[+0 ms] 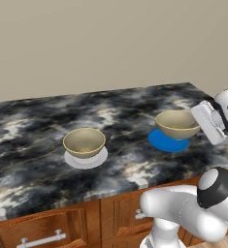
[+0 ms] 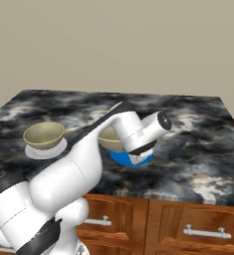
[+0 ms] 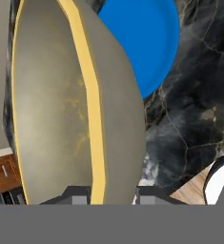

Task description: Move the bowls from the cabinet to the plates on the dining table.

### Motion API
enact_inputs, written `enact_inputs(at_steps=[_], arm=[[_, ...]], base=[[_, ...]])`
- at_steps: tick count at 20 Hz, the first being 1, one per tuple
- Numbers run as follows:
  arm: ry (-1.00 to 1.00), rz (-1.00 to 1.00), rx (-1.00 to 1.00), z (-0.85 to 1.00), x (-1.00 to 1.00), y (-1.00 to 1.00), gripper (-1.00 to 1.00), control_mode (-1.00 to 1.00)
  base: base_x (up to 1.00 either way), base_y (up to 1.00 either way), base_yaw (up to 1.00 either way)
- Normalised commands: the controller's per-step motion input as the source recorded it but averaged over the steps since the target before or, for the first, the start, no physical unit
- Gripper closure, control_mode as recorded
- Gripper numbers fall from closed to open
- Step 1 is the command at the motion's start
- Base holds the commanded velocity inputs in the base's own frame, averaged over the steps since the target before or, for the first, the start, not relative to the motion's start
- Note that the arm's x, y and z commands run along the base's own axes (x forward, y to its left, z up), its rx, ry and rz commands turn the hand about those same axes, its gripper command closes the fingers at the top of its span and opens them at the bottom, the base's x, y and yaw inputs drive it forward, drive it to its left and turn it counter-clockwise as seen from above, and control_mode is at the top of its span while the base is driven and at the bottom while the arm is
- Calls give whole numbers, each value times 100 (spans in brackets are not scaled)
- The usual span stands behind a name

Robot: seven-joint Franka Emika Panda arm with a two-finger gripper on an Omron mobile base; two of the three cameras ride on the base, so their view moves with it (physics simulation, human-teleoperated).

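One grey-olive bowl [image 1: 84,142] [image 2: 44,134] sits upright on the pale grey-white plate [image 1: 86,160] [image 2: 46,150] at the left of the dining table [image 1: 38,126]. The second bowl [image 1: 176,123] [image 2: 110,141] [image 3: 75,105] hangs just over the bright blue plate [image 1: 166,141] [image 2: 131,159] [image 3: 147,43]; I cannot tell whether its foot touches the plate. My gripper [image 1: 198,126] [image 3: 106,195] comes in from the right, shut on this bowl's yellowish rim, one finger inside and one outside. The cabinet is in view.
Brown wooden drawers [image 1: 47,227] [image 2: 198,224] with silver handles run under the table's front edge. A plain beige wall stands behind the table. Bare marbled top lies between the two plates and at the far right [image 2: 198,134].
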Motion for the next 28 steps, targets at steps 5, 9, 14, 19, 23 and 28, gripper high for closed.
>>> enact_inputs(at_steps=[5,9,14,19,23,28], arm=[[0,-3,0,-22,26,0,100,-100],[0,-2,0,-20,21,-5,100,-100],[0,-1,1,-18,20,-10,100,-100],[0,-2,2,-18,21,-10,100,-100],[0,-1,2,-18,17,-10,100,-100],[-1,-1,2,-17,18,-9,100,-100]], base=[[0,0,0],[0,0,0],[0,0,0],[0,0,0],[0,0,0],[0,0,0]])
